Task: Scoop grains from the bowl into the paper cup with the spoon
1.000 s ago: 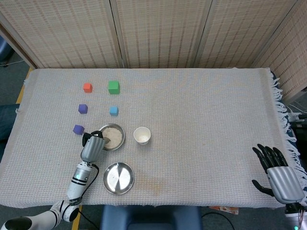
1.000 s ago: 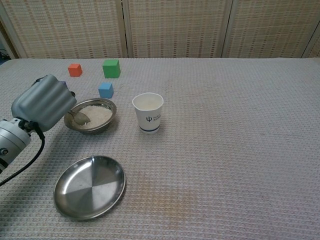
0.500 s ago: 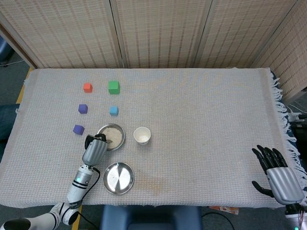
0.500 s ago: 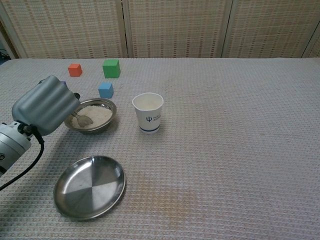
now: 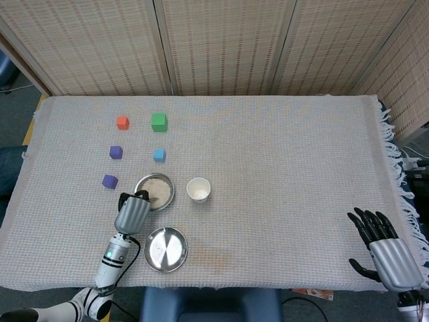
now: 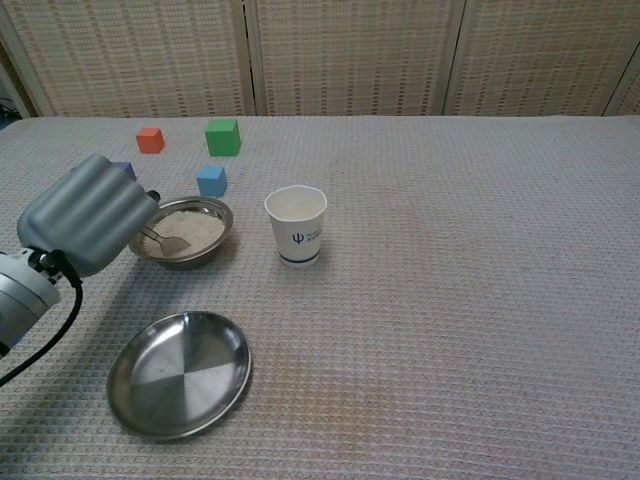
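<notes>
A steel bowl (image 6: 218,212) (image 5: 167,194) of pale grains stands left of the white paper cup (image 6: 296,226) (image 5: 198,189). My left hand (image 6: 85,215) (image 5: 132,210) sits at the bowl's near left rim and grips a metal spoon (image 6: 165,240). The spoon's tip rests in the grains at the bowl's near edge. Most of the handle is hidden inside the fingers. My right hand (image 5: 382,243) hovers open at the table's near right edge, far from everything, fingers spread.
An empty steel plate (image 6: 180,373) (image 5: 166,249) lies in front of the bowl. Small cubes sit behind it: blue (image 6: 211,180), green (image 6: 222,136), red (image 6: 150,139), and two purple (image 5: 110,180) (image 5: 116,152). The cloth's fringed right edge (image 5: 402,181) overhangs the table.
My left hand has drawn back toward the near edge, keeping the spoon at the bowl's near rim. The right hand shifted slightly left.
</notes>
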You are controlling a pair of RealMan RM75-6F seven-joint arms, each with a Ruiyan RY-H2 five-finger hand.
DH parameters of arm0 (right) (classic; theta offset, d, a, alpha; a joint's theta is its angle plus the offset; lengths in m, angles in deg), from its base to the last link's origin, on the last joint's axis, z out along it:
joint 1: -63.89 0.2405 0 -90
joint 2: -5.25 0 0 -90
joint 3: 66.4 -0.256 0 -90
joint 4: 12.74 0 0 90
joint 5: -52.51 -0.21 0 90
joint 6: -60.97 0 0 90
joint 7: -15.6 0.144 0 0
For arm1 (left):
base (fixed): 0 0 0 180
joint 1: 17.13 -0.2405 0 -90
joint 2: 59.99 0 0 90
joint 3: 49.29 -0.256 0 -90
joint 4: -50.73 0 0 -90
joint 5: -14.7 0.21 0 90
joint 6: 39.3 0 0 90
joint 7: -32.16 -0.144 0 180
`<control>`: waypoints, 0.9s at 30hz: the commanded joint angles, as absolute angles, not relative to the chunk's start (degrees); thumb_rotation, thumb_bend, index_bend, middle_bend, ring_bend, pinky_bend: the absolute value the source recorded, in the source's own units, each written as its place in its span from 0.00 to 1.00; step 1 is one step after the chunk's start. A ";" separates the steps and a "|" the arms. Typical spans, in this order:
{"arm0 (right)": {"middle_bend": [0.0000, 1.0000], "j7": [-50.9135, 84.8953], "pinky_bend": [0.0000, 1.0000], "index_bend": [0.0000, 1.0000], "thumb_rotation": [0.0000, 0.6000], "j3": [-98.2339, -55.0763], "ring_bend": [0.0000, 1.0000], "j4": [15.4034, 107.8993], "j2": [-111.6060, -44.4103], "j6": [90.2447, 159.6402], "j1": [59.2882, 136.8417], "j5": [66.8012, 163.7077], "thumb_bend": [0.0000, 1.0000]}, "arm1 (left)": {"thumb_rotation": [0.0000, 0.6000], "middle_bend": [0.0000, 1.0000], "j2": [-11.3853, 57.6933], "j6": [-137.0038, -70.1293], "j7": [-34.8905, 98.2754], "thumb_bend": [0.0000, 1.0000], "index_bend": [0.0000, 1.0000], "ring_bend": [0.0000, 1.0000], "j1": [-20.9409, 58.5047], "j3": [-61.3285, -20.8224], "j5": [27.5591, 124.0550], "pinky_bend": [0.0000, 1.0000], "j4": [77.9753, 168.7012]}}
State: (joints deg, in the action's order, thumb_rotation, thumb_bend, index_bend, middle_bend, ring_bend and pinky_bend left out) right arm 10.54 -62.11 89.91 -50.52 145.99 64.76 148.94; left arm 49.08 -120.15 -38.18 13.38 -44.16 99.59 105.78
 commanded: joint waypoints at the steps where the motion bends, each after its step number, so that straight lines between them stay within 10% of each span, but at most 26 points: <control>1: 0.00 10.66 0.00 0.00 1.00 -62.11 0.00 89.85 -50.43 146.09 64.66 148.89 0.12 | 1.00 1.00 48.60 -119.70 -36.58 0.41 0.69 1.00 13.42 -43.83 99.48 1.00 106.73; 27: 0.00 8.29 0.00 0.00 1.00 -62.43 0.00 90.31 -50.80 146.22 64.10 148.34 0.12 | 1.00 1.00 35.46 -109.93 -11.36 0.40 0.84 1.00 13.03 -32.40 82.39 1.00 131.05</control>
State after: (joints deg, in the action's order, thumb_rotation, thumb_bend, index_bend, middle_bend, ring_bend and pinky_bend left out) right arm 8.29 -62.43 90.30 -50.80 146.22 64.10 148.34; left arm 37.30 -111.66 -13.46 13.24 -34.31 85.31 128.44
